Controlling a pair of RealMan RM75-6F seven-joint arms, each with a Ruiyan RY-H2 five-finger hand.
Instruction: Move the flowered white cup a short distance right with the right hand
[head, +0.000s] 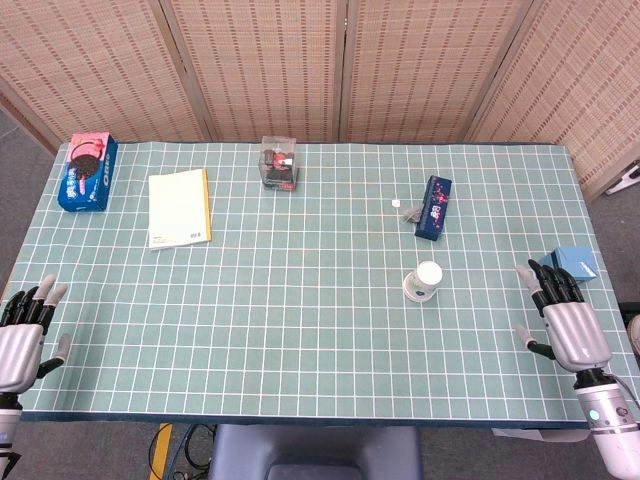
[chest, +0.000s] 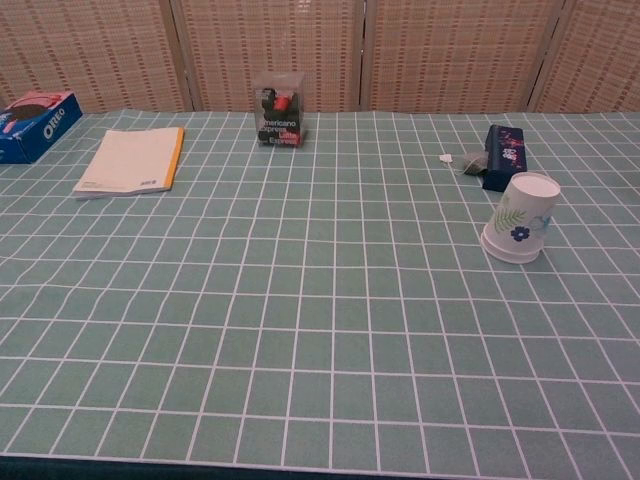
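The flowered white cup (head: 424, 281) stands upside down on the green gridded table, right of the middle; the chest view shows its blue flower and green leaves (chest: 520, 230). My right hand (head: 566, 320) hovers near the table's front right corner, fingers apart and holding nothing, well to the right of the cup. Over at the front left corner my left hand (head: 25, 330) hovers with fingers spread and nothing in it. Neither hand shows in the chest view.
A dark blue box (head: 433, 208) lies just behind the cup, a small white scrap (head: 396, 203) beside it. A light blue box (head: 571, 265) sits by my right hand. Further left are a clear box (head: 279, 162), a notebook (head: 179, 207) and an Oreo box (head: 87, 172).
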